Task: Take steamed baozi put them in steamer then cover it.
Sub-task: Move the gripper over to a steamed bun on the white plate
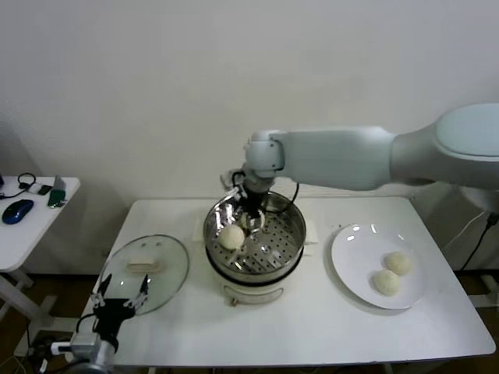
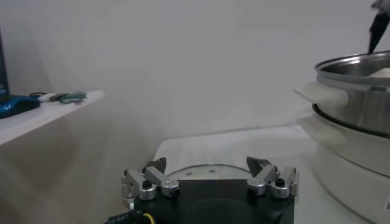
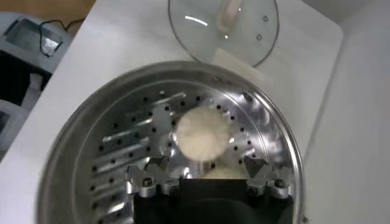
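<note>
The right arm reaches across to the table's middle, its right gripper (image 1: 251, 220) pointing down with fingers spread, while the left gripper (image 1: 121, 294) hovers open at the table's front-left corner.

White plate (image 1: 355, 257); side table (image 1: 23, 234)

— That steamer (image 1: 255, 243) is shiny silver steel, and its tray is dotted with rows of small dark holes. Its base is white.

— The baozi (image 1: 231, 237) inside is pale cream, as are the two (image 1: 392, 273) on the plain white plate (image 1: 351, 261).

— And the cover (image 1: 148, 273)?

— Clear glass with a silver rim and a cream handle, on a white table (image 1: 327, 327).

— The right arm (image 1: 351, 158) is pale grey-green; the left gripper (image 1: 122, 294) is black with silver finger joints.

— Blue mouse (image 1: 17, 210) on the white side table (image 1: 31, 234).
</note>
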